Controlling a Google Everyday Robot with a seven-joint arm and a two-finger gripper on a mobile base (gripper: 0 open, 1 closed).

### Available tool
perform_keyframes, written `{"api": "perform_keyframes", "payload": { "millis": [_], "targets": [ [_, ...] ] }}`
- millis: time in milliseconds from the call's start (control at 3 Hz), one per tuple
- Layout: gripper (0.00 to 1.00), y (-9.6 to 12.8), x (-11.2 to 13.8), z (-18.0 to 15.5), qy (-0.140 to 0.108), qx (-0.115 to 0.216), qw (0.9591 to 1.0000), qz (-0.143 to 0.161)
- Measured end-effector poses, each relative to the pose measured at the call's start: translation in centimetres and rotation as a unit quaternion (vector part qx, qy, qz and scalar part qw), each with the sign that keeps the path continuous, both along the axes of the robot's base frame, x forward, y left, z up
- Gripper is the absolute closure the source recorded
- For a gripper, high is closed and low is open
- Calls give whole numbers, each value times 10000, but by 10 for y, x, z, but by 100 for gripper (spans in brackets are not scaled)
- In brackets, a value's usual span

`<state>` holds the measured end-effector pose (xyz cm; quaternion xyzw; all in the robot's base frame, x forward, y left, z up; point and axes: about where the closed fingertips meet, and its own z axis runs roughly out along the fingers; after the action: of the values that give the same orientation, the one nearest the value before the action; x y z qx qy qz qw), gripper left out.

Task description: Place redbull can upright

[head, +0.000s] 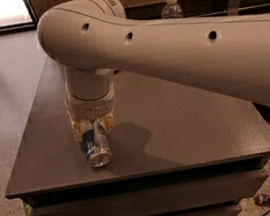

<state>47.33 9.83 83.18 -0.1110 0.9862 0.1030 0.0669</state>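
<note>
Camera view: my jaws point down over the front-left part of the counter (187, 122), clenched on the redbull can (97, 151). The can is tilted, not upright, with its silver top toward the camera. Can't tell if its low end touches the counter. My arm (183, 57) crosses from the right. A water bottle (171, 7) stands far back behind it.

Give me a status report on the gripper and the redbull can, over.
Gripper low near table front edge, shut on redbull can. Can tilted, top toward camera, not upright. Water bottle far back, out of the way.
</note>
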Motion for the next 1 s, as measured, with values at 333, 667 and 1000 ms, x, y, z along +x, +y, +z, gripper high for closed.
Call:
{"api": "perform_keyframes", "payload": {
  "millis": [333,667,1000],
  "targets": [
    [100,-21,27,39,-947,64,9952,249],
    [100,-41,53,80,-1871,198,9810,480],
    [100,-70,69,102,-2486,475,9656,591]
  ]
}}
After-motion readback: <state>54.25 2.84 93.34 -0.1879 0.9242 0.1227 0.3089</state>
